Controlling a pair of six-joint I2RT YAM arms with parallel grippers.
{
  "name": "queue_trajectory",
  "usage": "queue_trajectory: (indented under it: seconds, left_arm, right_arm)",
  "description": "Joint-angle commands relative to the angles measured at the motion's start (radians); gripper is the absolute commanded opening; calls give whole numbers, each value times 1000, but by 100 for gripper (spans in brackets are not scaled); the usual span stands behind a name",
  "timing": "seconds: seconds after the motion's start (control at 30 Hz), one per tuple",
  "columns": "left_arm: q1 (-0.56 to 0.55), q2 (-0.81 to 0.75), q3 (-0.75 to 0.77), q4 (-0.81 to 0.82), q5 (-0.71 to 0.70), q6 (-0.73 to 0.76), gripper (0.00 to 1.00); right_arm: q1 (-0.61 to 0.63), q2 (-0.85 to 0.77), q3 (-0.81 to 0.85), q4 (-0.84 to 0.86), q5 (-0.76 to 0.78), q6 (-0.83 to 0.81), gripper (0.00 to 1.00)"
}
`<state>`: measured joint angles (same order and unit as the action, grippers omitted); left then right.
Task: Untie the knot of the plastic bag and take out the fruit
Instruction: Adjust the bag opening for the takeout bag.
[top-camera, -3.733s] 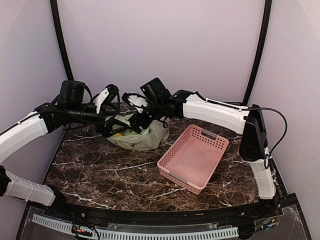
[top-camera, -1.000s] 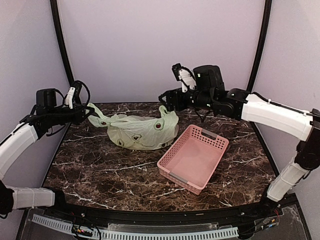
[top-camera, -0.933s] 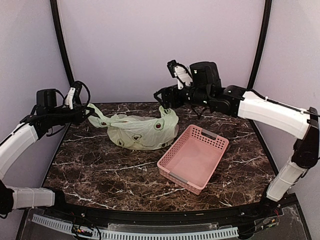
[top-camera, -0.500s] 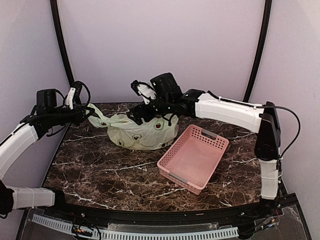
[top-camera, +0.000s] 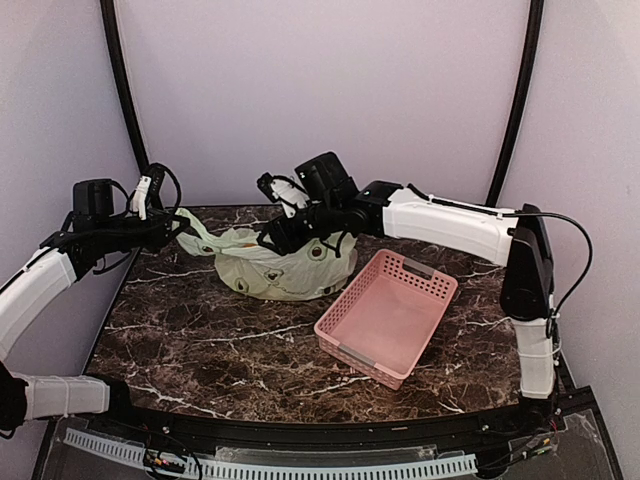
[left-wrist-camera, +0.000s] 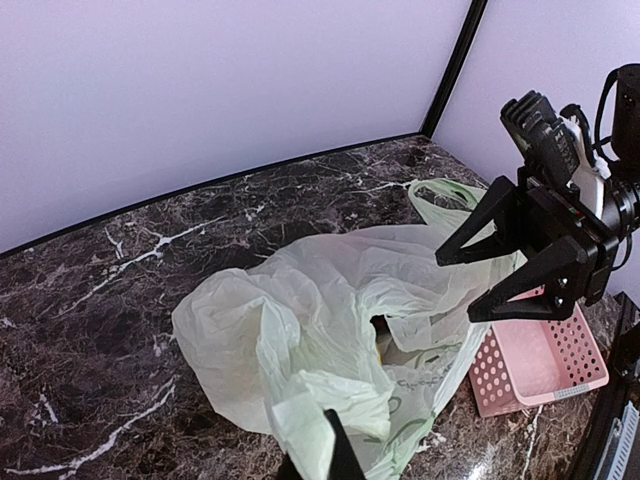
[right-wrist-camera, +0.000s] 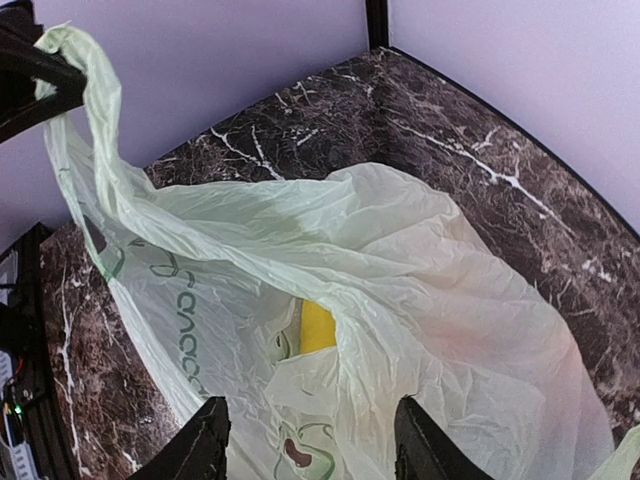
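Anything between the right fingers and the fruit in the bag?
Only the plastic bag itself: loose folds droop over its mouth, leaving one yellow fruit showing through a gap just below the open right fingers.

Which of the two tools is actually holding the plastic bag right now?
The left tool: it is shut on a stretched handle of the plastic bag. The right tool stands open above the bag's mouth.
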<state>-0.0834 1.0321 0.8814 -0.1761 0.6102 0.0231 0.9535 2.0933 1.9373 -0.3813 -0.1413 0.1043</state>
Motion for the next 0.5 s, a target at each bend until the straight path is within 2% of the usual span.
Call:
queue_trajectory:
  seconds: [0.0, 0.2, 0.47]
  left_arm:
    - [-6, -13, -13, 10, 15, 9, 1]
    - [-6, -19, -15, 10, -5, 9, 1]
    - [-6, -27, -15, 1, -76, 0, 1]
  right_arm:
    - [10, 61, 61, -49, -15, 7, 51]
    - [31, 83, 21, -80, 14, 12, 52]
    - [78, 85, -105, -55, -27, 105, 35]
